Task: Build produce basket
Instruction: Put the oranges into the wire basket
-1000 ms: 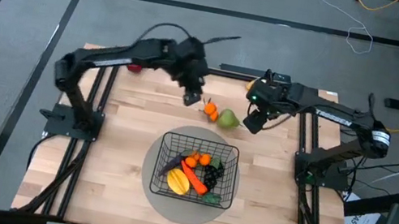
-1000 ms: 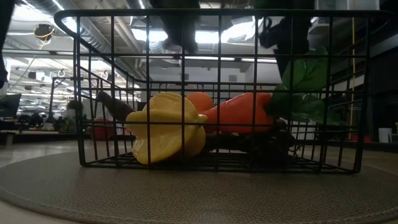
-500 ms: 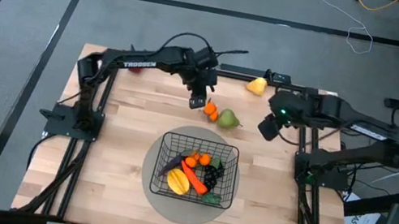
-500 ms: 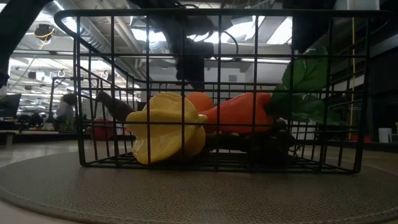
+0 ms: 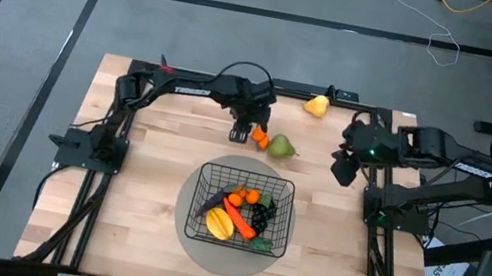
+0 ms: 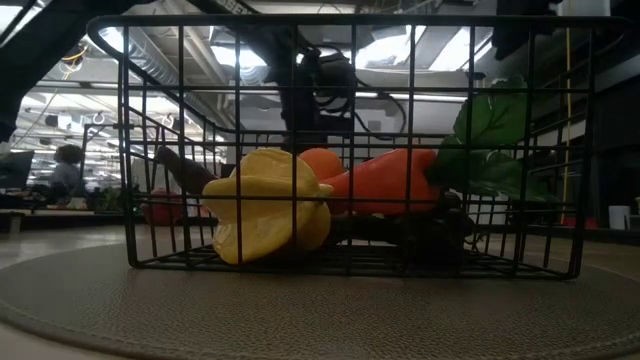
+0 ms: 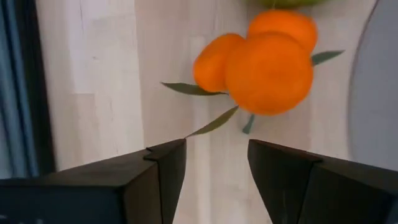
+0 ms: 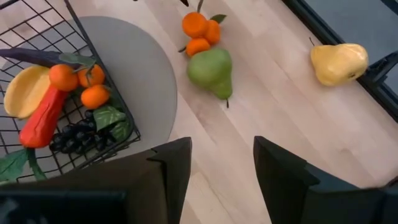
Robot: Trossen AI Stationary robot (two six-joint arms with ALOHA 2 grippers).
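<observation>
- Two dark grippers are seen above the far half of the pale wooden table: the left gripper is poised just beside a cluster of small oranges with green leaves, its fingers spread apart and grasping nothing.
- The right gripper is held near the table's right edge, well apart from the fruit, its jaws likewise released and empty.
- A green pear is lain touching the oranges, to the right of them.
- A yellow pear-shaped piece is found alone by the far rail.
- The black wire-grid basket is set on the mat; an orange carrot, a yellow fruit, dark purple grapes and small oranges are contained in it.
- In the low view, the basket's wires are placed across the left arm behind.
</observation>
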